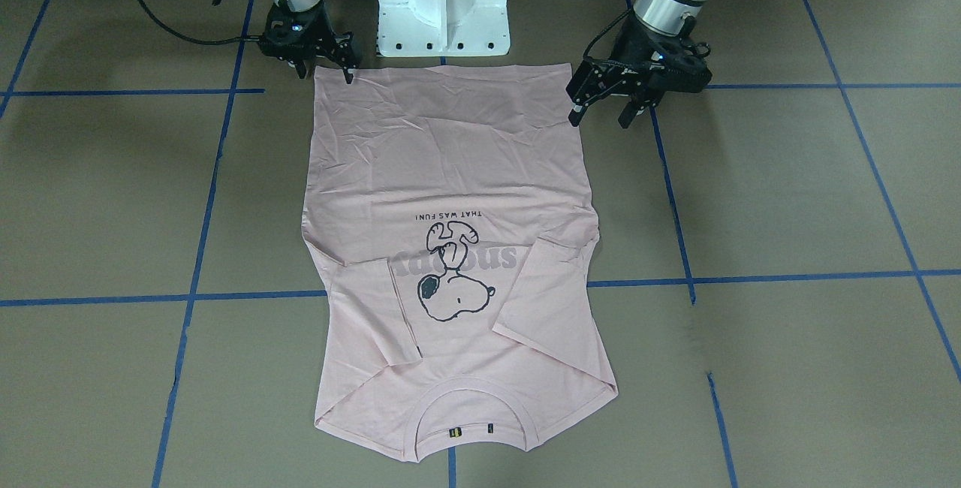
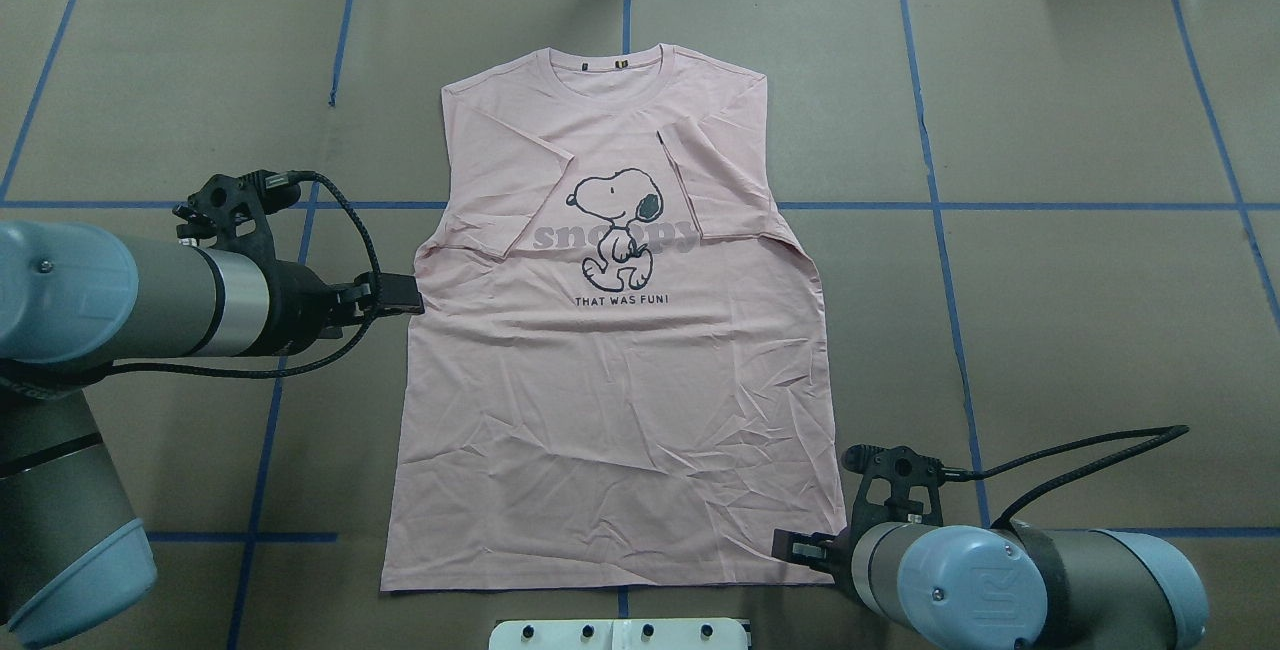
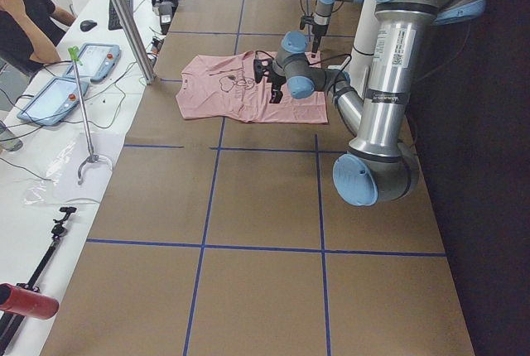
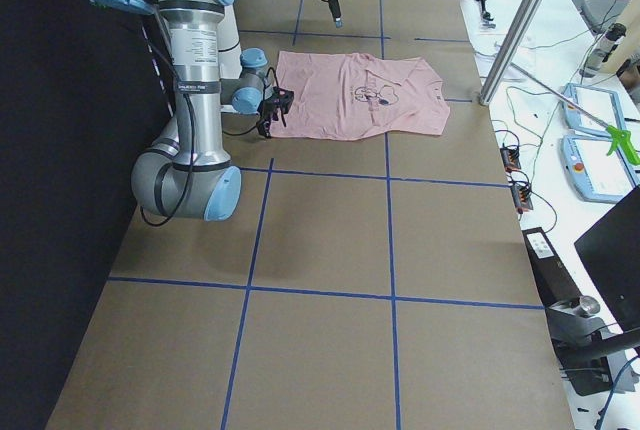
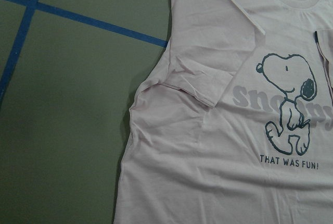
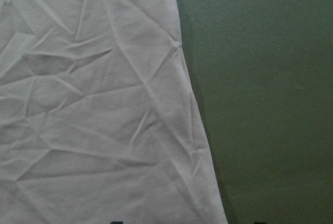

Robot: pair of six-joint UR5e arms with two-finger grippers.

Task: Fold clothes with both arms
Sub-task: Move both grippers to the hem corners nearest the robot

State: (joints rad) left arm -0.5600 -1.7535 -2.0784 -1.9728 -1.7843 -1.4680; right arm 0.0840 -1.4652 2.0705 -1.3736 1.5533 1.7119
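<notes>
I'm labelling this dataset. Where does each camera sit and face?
Front-facing: across the table, facing the pedestal, steeply down on the T-shirt; left tool at right, right tool at left.
Overhead: behind the pedestal, looking forward and down; left arm, right arm.
Exterior left: table's left end, looking along it; left arm nearest.
Exterior right: opposite end; right arm nearest.
Left wrist: down on the Snoopy print; no tool visible.
Right wrist: down on the T-shirt's edge; tool barely visible.
Shared: overhead and left wrist both show the print.
</notes>
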